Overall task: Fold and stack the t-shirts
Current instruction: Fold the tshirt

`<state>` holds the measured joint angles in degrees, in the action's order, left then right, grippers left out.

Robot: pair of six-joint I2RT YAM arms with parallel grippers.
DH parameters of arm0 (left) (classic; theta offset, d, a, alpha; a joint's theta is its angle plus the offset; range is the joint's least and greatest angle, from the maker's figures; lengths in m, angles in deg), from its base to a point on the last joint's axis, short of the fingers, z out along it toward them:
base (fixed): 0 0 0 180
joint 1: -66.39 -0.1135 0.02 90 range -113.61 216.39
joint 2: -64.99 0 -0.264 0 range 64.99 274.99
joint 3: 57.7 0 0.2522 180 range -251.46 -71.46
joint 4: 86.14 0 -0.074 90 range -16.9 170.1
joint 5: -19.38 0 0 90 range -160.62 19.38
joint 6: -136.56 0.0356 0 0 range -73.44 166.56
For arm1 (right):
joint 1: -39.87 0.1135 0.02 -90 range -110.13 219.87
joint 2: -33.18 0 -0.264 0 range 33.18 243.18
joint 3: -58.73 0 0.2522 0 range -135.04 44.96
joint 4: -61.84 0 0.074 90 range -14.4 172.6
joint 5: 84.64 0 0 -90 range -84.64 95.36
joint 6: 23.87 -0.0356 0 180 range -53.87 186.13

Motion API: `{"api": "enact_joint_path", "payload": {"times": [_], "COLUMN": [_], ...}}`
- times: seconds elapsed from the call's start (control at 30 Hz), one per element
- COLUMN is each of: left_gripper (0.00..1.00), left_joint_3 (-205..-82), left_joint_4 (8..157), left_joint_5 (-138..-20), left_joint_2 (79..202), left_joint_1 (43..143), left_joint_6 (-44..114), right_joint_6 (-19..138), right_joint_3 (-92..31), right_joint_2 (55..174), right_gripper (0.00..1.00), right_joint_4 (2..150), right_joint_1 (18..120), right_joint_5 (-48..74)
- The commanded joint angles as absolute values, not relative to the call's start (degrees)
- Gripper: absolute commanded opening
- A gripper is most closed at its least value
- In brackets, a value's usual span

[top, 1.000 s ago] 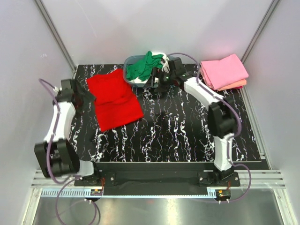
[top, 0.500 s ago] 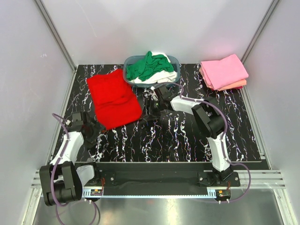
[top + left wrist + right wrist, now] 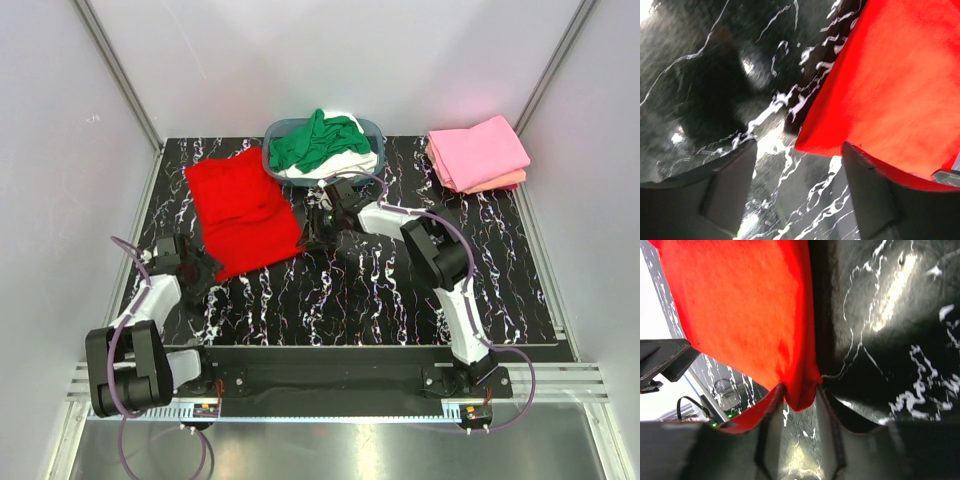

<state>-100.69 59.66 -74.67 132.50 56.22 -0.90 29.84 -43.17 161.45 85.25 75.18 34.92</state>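
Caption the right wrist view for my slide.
Right claw pinching the corner of a bright red cotton t-shirt on the black marbled table.

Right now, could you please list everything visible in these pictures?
table: one, black with white veins, under everything
basket: one, blue-grey, far middle
red t-shirt: one, bright red, spread left of centre
green t-shirt: one, green, heaped in basket
white t-shirt: one seen, white, under the green one
pink t-shirt: one, pink, folded, far right corner
salmon t-shirt: one, salmon, under the pink one
left gripper: one, black, open around red t-shirt's near left corner
right gripper: one, black, at its near right corner, closing on it
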Motion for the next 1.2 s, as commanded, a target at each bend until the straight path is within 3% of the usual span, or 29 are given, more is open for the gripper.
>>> {"api": "enact_joint_path", "payload": {"times": [0.0,0.13,0.27,0.33,0.37,0.43,0.57,0.9,1.17], "left_gripper": [0.70,0.56,0.51,0.37,0.21,0.01,0.00,0.00,0.00], "left_joint_3": [-99.32,-98.71,-98.35,-98.27,-98.27,-98.70,-98.97,-95.10,-96.15], "left_joint_4": [64.72,67.62,70.16,71.13,72.01,71.75,65.72,40.75,24.24], "left_joint_5": [-73.25,-73.78,-74.04,-73.78,-73.78,-73.78,-72.03,-73.43,-75.71], "left_joint_2": [134.77,136.26,137.50,137.94,138.03,138.03,133.74,102.74,88.04], "left_joint_1": [56.46,56.81,59.35,60.41,61.20,61.90,64.54,69.81,76.85], "left_joint_6": [-1.51,-2.48,-3.97,-4.59,-4.76,-5.03,-5.29,-10.30,-17.25], "right_joint_6": [29.83,29.31,29.30,29.30,29.39,29.56,30.53,33.17,29.92], "right_joint_3": [-45.39,-45.74,-46.09,-45.92,-45.39,-44.51,-39.61,-16.77,-2.87], "right_joint_2": [164.05,164.57,164.84,164.67,164.66,163.53,159.05,137.89,121.70], "right_gripper": [0.37,0.24,0.11,0.03,0.00,0.00,0.00,0.00,0.00], "right_joint_4": [84.74,84.39,84.30,84.39,84.39,84.82,86.23,91.86,95.28], "right_joint_1": [75.37,75.37,75.37,75.46,75.37,75.37,75.46,75.46,75.64], "right_joint_5": [34.01,34.19,34.36,34.45,34.45,34.27,32.61,27.60,26.98]}}
